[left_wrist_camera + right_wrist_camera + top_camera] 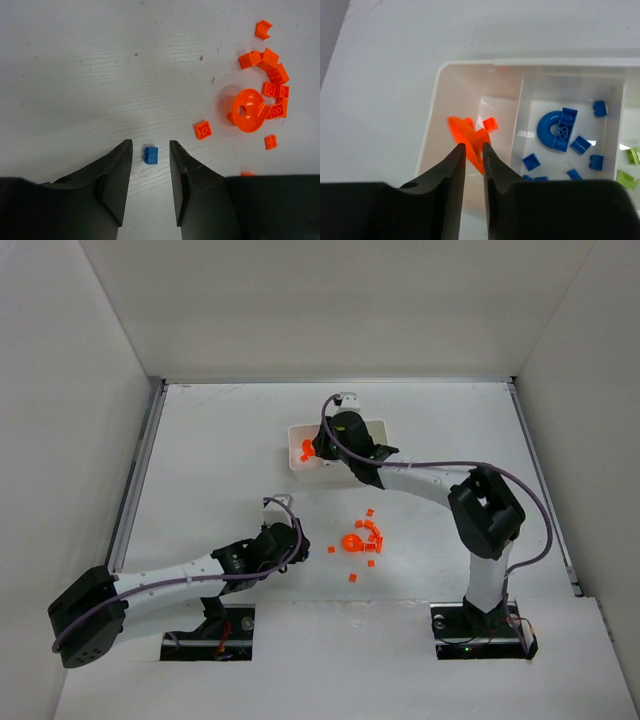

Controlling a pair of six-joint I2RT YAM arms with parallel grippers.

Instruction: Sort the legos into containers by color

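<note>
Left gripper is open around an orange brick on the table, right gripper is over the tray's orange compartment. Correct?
Not quite. In the left wrist view, the brick inside the open left gripper is blue, not orange. The rest holds: the right gripper is over the orange compartment of the tray.

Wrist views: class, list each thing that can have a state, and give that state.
Tray: orange pieces in left compartment, blue in middle, green in right.
Right hand: nearly shut above left compartment, grip unclear.
Orange piece: between right hand's fingertips.
Left hand: open, low over table.
Blue brick: on table between left hand's fingers, ungripped.
Loose orange bricks: scattered on table, unsorted.
</note>
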